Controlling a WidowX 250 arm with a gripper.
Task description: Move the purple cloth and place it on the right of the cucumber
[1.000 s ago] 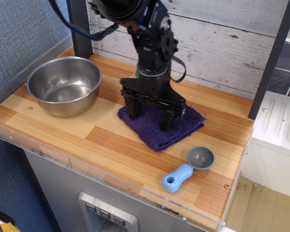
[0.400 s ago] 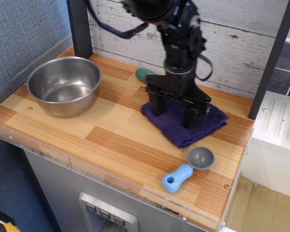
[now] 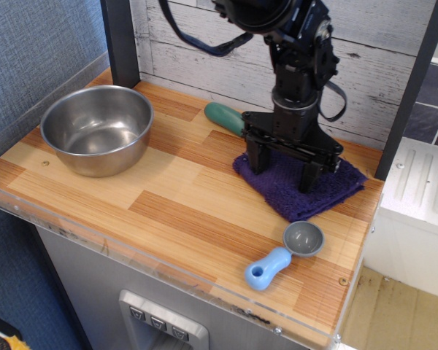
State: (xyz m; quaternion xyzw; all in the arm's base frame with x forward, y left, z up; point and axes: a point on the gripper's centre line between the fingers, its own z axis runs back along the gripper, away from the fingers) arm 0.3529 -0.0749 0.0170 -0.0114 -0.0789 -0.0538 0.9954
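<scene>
The purple cloth [image 3: 327, 191] lies flat on the wooden counter at the right, its right corner near the counter's edge. The teal-green cucumber [image 3: 223, 117] lies at the back, just left of the cloth's far corner. My black gripper [image 3: 282, 168] points straight down onto the cloth. Its two fingers [image 3: 257, 157] are spread wide, and their tips press on the cloth's left and middle parts. The arm hides part of the cloth's back edge and the cucumber's right end.
A steel bowl [image 3: 97, 128] stands at the left of the counter [image 3: 168, 197]. A light blue scoop with a grey cup [image 3: 283, 256] lies in front of the cloth near the front right corner. A dark post [image 3: 412, 84] stands at the right rear, and a plank wall runs behind.
My gripper has slid to the right across the counter with the cloth under its fingers. The cucumber, hidden behind the arm before, now shows to the cloth's left.
</scene>
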